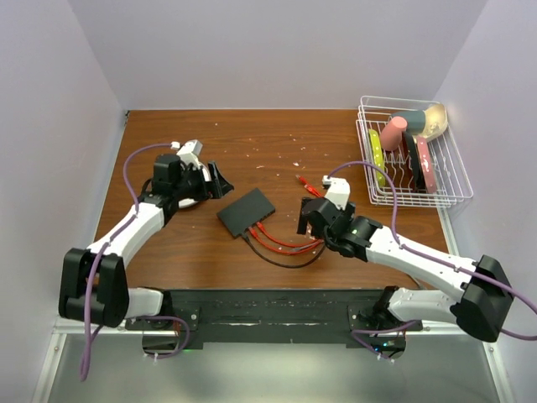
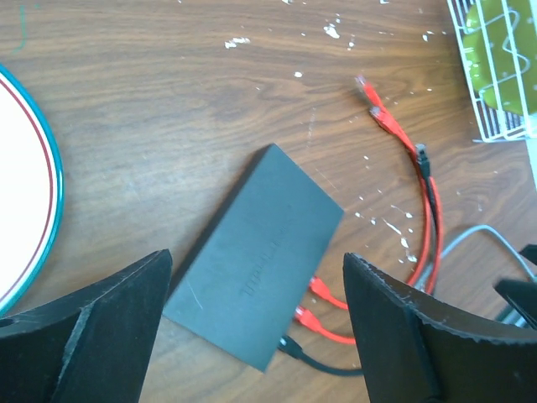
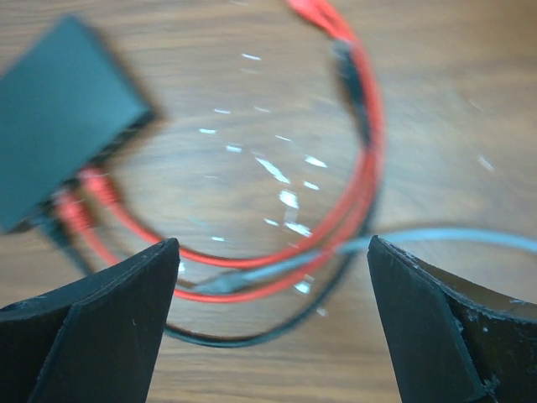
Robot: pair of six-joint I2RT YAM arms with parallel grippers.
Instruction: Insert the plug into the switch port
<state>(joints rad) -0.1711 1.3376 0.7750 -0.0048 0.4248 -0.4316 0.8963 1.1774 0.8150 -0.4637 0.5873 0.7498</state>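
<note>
Tabletop tally: 1 black switch (image 1: 246,211) w/ 3 plugs seated in its ports, 2 red seated plugs (image 2: 320,290) and 1 black seated plug (image 2: 289,344). Cables: 2 red cables (image 2: 401,133), 1 black cable (image 2: 336,367), 1 grey cable (image 2: 478,235). Loose ends: 2 red loose plugs (image 2: 375,112), 1 black loose plug (image 2: 422,153). Also 1 white plate (image 2: 25,193) w/ teal-and-red rim, 1 wire dish rack (image 1: 460,186) holding 1 pink cup (image 1: 392,133) plus approx. 5 other dishes, exact no. unclear. Robot arms: 2, left arm (image 1: 134,227) and right arm (image 1: 419,256).

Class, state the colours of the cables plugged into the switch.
Two red cables and one black cable in the switch; left wrist view shows them best.
</note>
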